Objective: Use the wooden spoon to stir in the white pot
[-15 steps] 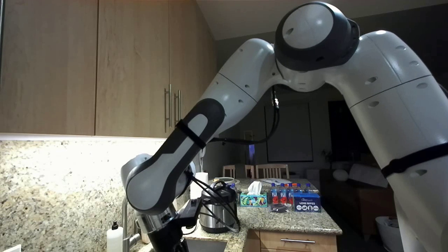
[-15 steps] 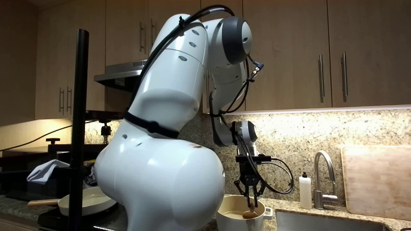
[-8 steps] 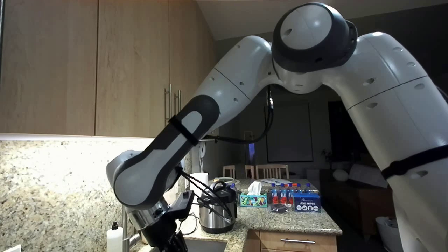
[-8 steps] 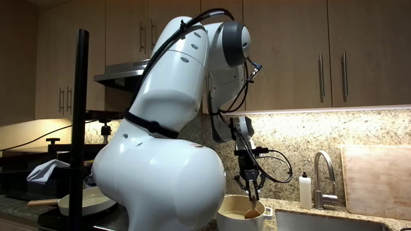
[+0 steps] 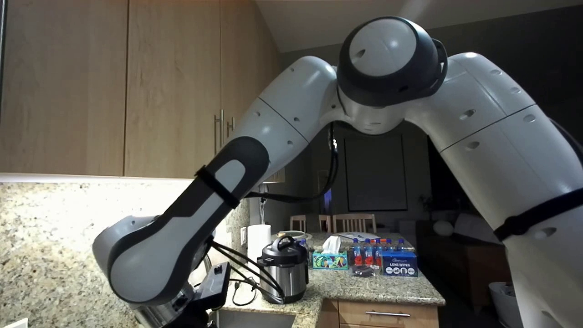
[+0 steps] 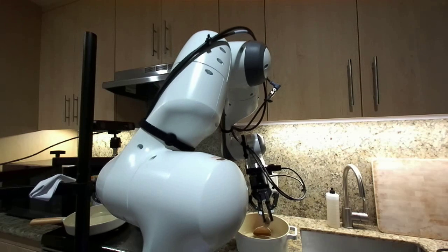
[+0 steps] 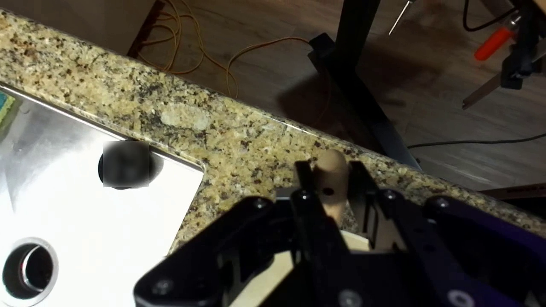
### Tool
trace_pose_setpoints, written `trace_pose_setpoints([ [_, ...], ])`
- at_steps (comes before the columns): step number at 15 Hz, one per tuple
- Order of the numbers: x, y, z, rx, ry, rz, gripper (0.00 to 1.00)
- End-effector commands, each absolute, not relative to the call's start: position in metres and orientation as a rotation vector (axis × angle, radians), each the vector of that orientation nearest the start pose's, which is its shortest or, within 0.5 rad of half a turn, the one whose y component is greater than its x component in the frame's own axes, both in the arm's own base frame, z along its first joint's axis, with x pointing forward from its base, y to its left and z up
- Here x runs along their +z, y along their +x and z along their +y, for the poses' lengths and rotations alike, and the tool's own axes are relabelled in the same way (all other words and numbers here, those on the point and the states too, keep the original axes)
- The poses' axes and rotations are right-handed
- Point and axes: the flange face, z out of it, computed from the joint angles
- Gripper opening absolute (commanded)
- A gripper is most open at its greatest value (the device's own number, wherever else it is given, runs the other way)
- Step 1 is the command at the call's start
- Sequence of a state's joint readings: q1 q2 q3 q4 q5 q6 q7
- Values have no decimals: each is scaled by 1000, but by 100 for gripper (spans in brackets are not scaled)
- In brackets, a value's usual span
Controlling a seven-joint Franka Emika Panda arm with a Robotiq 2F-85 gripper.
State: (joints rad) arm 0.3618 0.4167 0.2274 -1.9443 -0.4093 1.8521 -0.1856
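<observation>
The gripper [image 7: 331,171] is clasping the spoon [image 6: 262,231] between 2 fingers [image 7: 304,174], the spoon's head sitting inside the pot [image 6: 260,245]; stirring is probably underway, with more strokes likely remaining.

In an exterior view, the wall of the pot [image 6: 260,245] surrounds the lower end of the spoon [image 6: 262,231] and limits sideways passage. The tool [image 6: 267,218] stands at the pot's open mouth; whether its tips lie below the rim cannot be told. A side handle [image 6: 293,232] projects toward the sink [image 6: 350,241]. Room to pass exists above the sink, in front of the bottle [image 6: 333,210] and faucet [image 6: 347,215]. The backsplash [image 6: 308,150] and cutting board [image 6: 413,199] bar the rear; cabinets [image 6: 311,77] limit headroom.
</observation>
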Motion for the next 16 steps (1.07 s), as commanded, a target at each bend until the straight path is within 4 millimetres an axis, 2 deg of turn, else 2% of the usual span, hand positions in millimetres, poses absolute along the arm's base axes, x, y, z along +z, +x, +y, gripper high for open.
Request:
trace_pose_setpoints([
  [1, 248, 466, 286, 738, -3032, -1659, 9],
  [5, 251, 448, 273, 717, -3099, -1551, 9],
  [9, 262, 447, 249, 723, -3166, -1406, 9],
  [11, 269, 453, 241, 720, -3189, -1361, 9],
  [13, 272, 468, 239, 734, -3182, -1368, 9],
  [16, 268, 482, 249, 767, -3151, -1424, 9],
])
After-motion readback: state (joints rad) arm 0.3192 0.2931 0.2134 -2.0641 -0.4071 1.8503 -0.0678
